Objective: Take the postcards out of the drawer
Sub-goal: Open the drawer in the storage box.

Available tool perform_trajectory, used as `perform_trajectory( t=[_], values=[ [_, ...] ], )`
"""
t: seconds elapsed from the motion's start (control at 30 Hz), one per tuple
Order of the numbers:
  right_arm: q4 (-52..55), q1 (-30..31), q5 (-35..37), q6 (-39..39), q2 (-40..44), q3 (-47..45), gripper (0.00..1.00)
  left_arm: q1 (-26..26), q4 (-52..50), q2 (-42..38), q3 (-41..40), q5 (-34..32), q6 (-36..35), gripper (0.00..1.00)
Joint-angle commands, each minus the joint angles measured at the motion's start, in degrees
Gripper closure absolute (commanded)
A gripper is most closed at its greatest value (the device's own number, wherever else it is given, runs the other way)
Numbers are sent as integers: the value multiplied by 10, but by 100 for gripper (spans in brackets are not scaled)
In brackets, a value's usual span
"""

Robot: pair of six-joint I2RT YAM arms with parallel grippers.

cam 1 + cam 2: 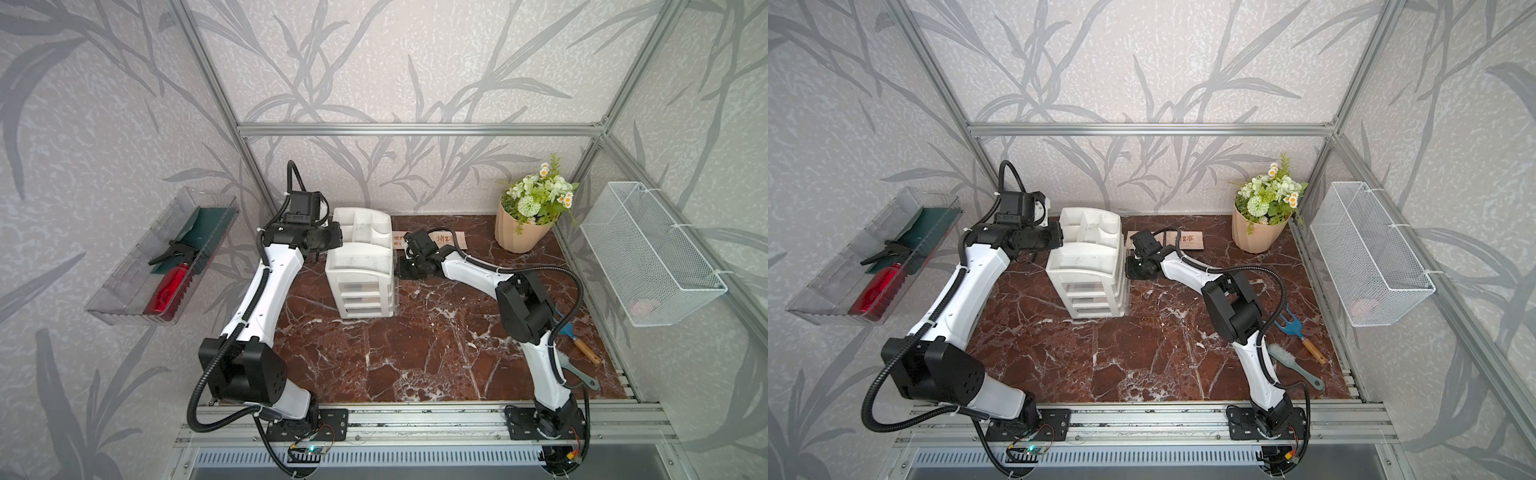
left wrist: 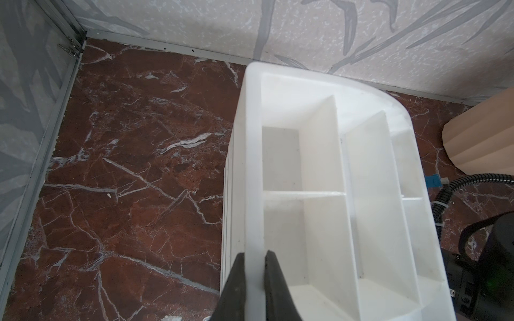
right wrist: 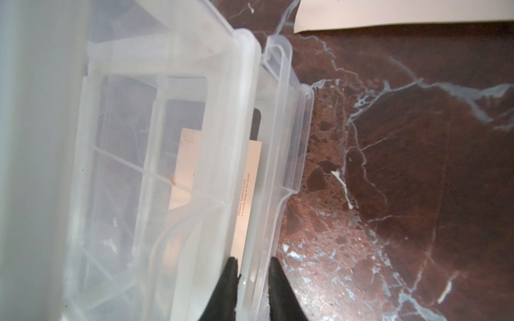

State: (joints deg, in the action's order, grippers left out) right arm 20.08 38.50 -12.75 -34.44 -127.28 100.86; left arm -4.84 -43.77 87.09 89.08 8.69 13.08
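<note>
A white desk organizer stands at the back of the marble table. My left gripper is shut on the rim of its left wall. At its right side a clear drawer sticks out a little. My right gripper is part open around that drawer's front wall, one finger inside and one outside. A cream postcard lies in the drawer, and part of it shows through the plastic. More postcards lie on the table behind the right wrist.
A peach flower pot stands at the back right. A white wire basket hangs on the right wall. A clear tray holding a red spray bottle hangs on the left wall. A small rake and a brush lie by the right arm.
</note>
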Motion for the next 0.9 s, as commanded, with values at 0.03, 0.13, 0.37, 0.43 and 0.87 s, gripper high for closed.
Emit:
perform_trajectory(
  t=[0.03, 0.13, 0.37, 0.43, 0.87],
  values=[
    [53, 14, 23, 0, -26, 61, 80, -7, -8, -6, -9, 24, 3, 88],
    [81, 15, 32, -8, -43, 93, 84, -8, -5, -7, -12, 26, 4, 88],
    [108, 18, 50, -4, -53, 118, 88, -7, -2, -10, -16, 26, 5, 88],
    [116, 17, 57, 0, -52, 119, 91, -7, -2, -10, -16, 24, 5, 88],
    [147, -17, 95, 50, -4, 97, 94, -7, -7, -15, -18, 12, 4, 88]
  ],
)
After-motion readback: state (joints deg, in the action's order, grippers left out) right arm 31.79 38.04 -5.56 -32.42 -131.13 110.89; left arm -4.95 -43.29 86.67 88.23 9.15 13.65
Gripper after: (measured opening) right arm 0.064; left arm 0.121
